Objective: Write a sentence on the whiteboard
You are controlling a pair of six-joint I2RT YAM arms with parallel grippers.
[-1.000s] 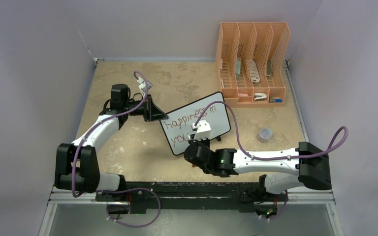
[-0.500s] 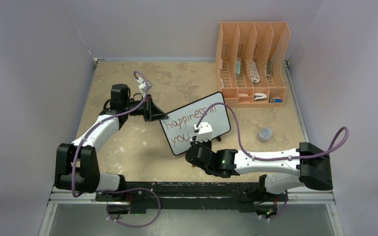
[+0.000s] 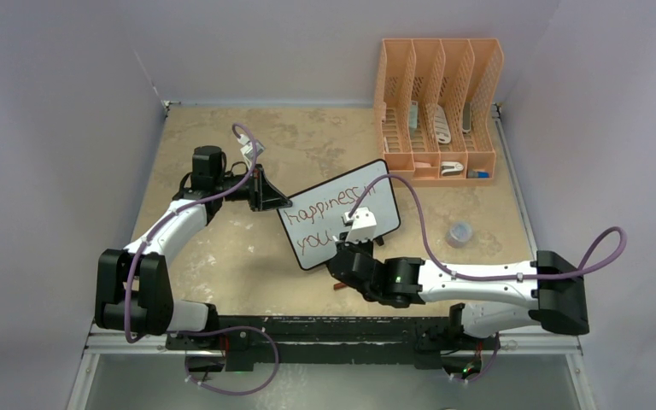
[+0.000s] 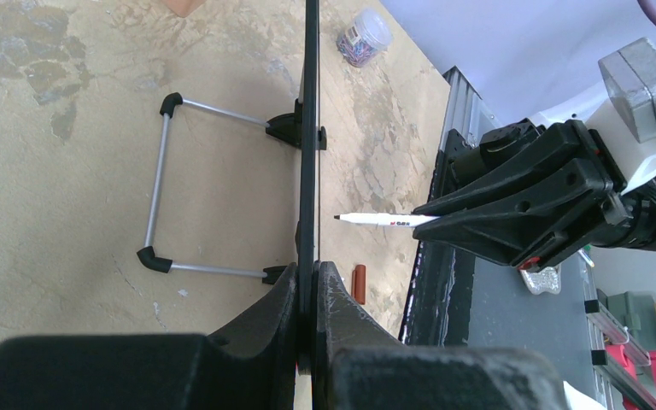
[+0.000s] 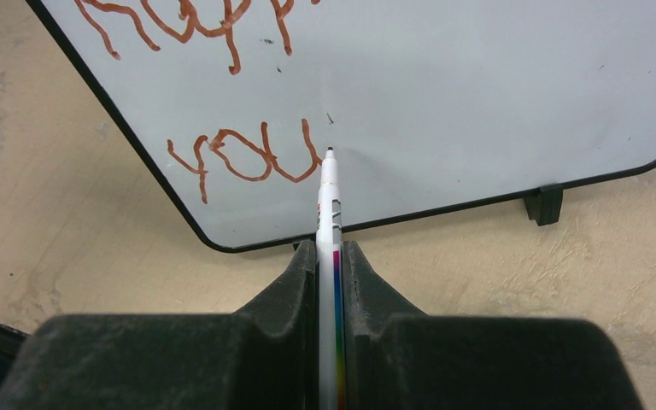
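Whiteboard (image 3: pixel 380 203) stands on its small feet in the middle of the tan table (image 3: pixel 222 154). It is turned a bit, so its face looks toward the right arm. From the left wrist, the whiteboard (image 4: pixel 309 128) is seen edge on, like a thin black line. Its wire stand (image 4: pixel 158 184) lies flat on the table behind it.

The left claw (image 3: pixel 272 202) is squeezed shut on the left edge of the board. Up close, the left claw (image 4: pixel 307 295) has one finger on each side of the frame, both pressed flat.

The sentence (image 3: pixel 320 207) is written in red-brown letters. The top line says "happiness" and then "in", partly behind a purple cable. The line under it has only "you". From the right wrist the sentence (image 5: pixel 243 154) shows only in part: the start of the top line, and "you".

The right claw (image 3: pixel 348 254) sits low in front of the board. Seen up close, the right claw (image 5: pixel 330 256) is shut tight on a white marker (image 5: pixel 329 201). The dark tip points at the board just to the right of the "u". From the left wrist the marker (image 4: pixel 384 220) lies level, with a thin gap between its tip and the board.

A red-brown cap (image 4: pixel 359 284) lies on the table near the front of the board. A small clear tub (image 3: pixel 459 232) sits to the right, well apart. An orange file rack (image 3: pixel 438 107) stands in the far right corner.
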